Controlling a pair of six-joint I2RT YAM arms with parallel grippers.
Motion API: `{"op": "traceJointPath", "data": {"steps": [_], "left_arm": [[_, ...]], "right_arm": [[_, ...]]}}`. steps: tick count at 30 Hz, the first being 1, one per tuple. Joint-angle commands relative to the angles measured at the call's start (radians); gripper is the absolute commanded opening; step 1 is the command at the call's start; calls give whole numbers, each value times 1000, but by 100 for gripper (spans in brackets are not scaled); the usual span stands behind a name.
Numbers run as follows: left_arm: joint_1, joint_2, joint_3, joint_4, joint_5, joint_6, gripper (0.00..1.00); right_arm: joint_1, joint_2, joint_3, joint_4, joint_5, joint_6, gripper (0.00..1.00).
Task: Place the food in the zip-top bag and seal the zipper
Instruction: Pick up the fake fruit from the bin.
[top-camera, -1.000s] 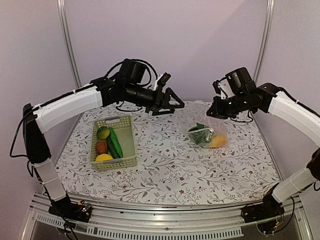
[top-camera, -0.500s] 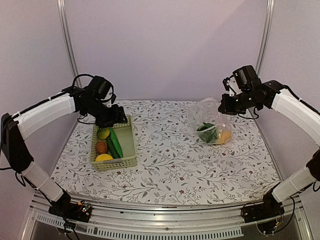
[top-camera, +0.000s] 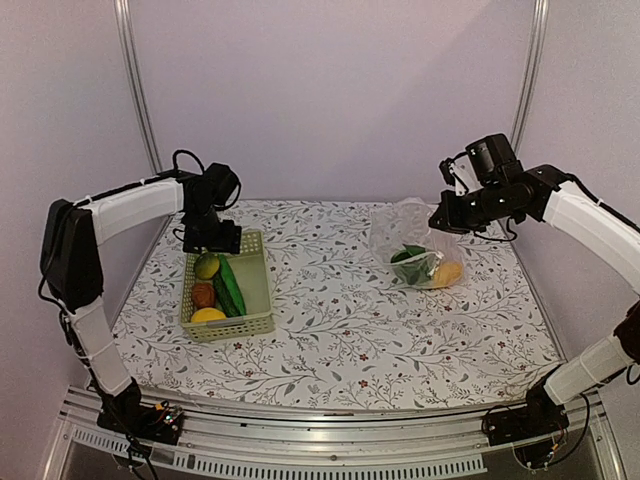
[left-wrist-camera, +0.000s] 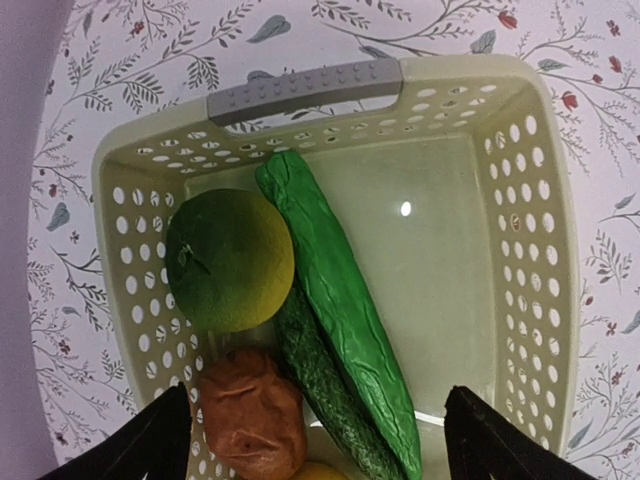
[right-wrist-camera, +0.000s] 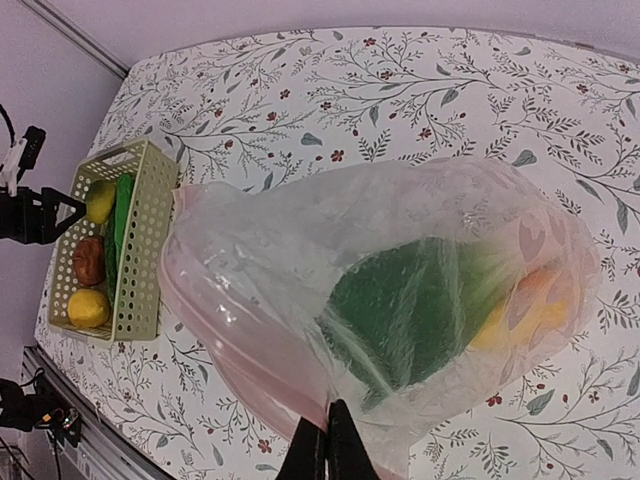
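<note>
The zip-top bag (top-camera: 412, 240) hangs at the right with dark green food (right-wrist-camera: 420, 310) and a yellow-orange piece (right-wrist-camera: 530, 312) inside. Its pinkish zipper (right-wrist-camera: 225, 330) curves along the open mouth. My right gripper (right-wrist-camera: 327, 445) is shut on the bag's mouth edge, holding it up (top-camera: 447, 218). My left gripper (left-wrist-camera: 320, 450) is open above the pale green basket (left-wrist-camera: 305, 90), fingertips (left-wrist-camera: 150, 450) apart over the food. In the basket lie a green-yellow lemon (left-wrist-camera: 230, 260), a long green cucumber (left-wrist-camera: 335, 290), a darker one (left-wrist-camera: 318, 385) and a reddish-brown piece (left-wrist-camera: 250, 410).
The basket (top-camera: 267, 290) stands on the flowered cloth at the left, about a basket's length from the bag. A yellow lemon (top-camera: 208, 315) lies at its near end. Side rails and the back wall close the table in.
My left arm has swung from the middle of the table back to the left and now hangs over the basket's far end, jaws wider. The right gripper has kept hold of the bag, shifting it slightly.
</note>
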Motion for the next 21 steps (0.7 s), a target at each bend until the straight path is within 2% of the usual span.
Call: {"op": "traceJointPath", "data": {"steps": [1,11,21], "left_arm": [[34,80,75,-40,-103,56,87],[57,225,137,-52,-184,95,83],[94,295,107,7,-193,123,71]], "right_arm": [[-4,-35,-21,21,-24,3,0],[-3,-54,-39,20,-30,16,0],[-3,-57,-58,25,-37,34,0]]}}
